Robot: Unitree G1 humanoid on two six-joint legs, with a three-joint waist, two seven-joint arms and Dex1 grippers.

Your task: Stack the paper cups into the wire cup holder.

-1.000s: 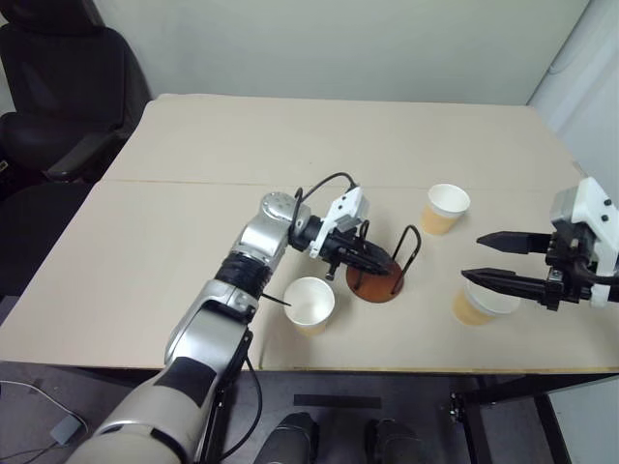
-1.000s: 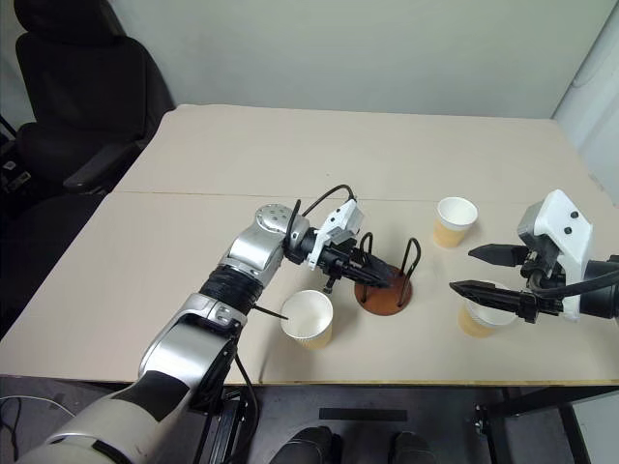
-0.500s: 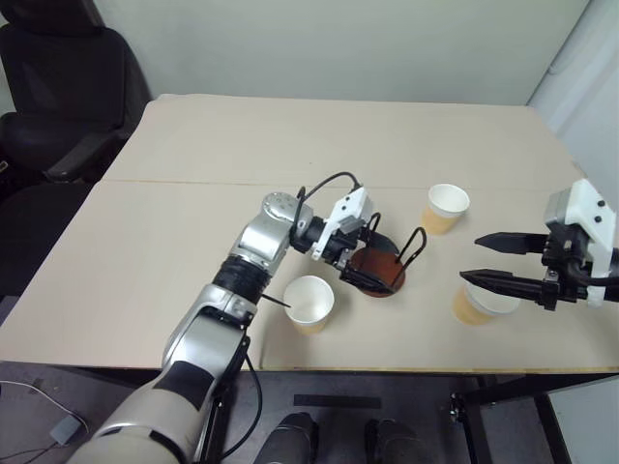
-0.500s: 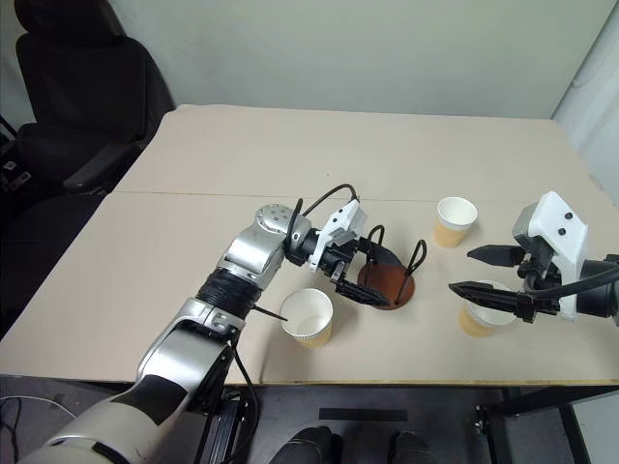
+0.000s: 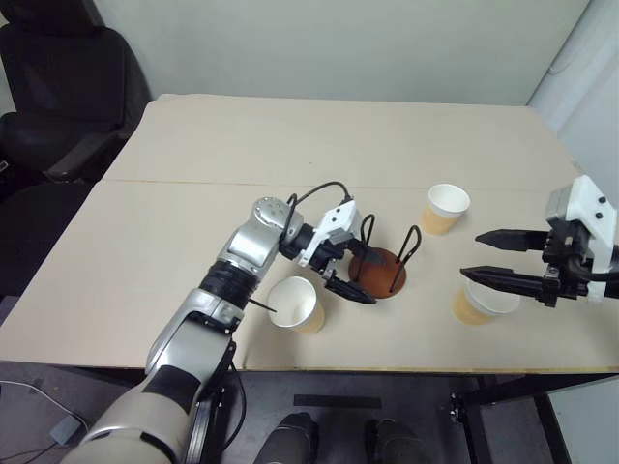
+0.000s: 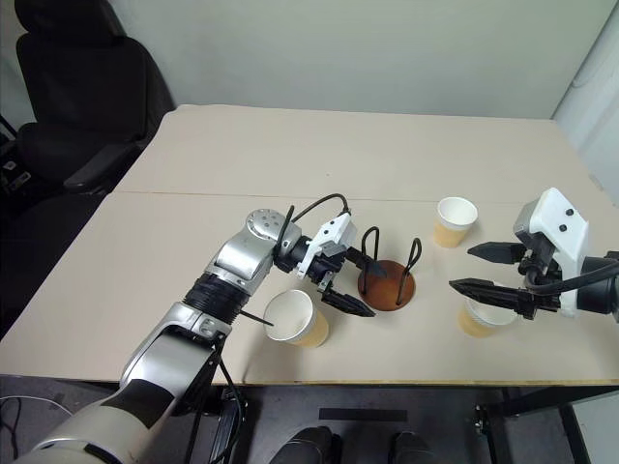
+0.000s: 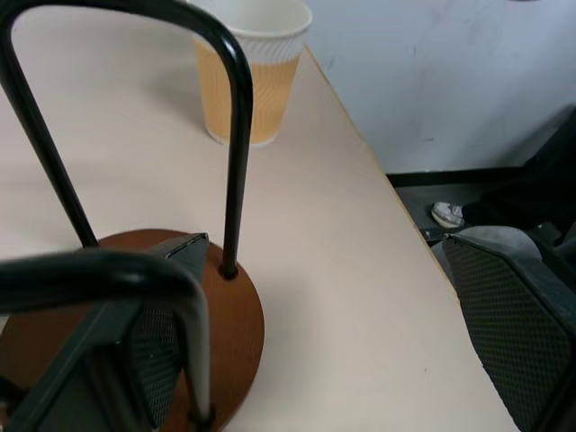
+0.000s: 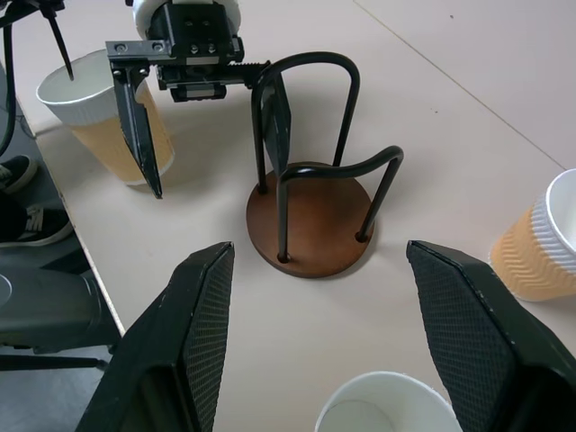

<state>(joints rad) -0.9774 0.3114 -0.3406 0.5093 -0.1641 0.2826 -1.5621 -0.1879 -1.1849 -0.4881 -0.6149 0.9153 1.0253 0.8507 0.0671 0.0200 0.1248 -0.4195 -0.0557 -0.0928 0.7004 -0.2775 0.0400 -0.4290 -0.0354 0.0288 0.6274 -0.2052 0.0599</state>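
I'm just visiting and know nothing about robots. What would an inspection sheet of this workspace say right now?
Surface: beige table, a seam across it.
Job's things: wire holder upright, no cup in it; three paper cups standing apart: near cup, far cup, right cup.
Clutter: nothing seen.
Grippers: left gripper open, one finger among the holder's wires, one outside; right gripper open, above the right cup, holding nothing.
Cables: black cable looping over the left wrist.
Surroundings: black chair, pale wall.
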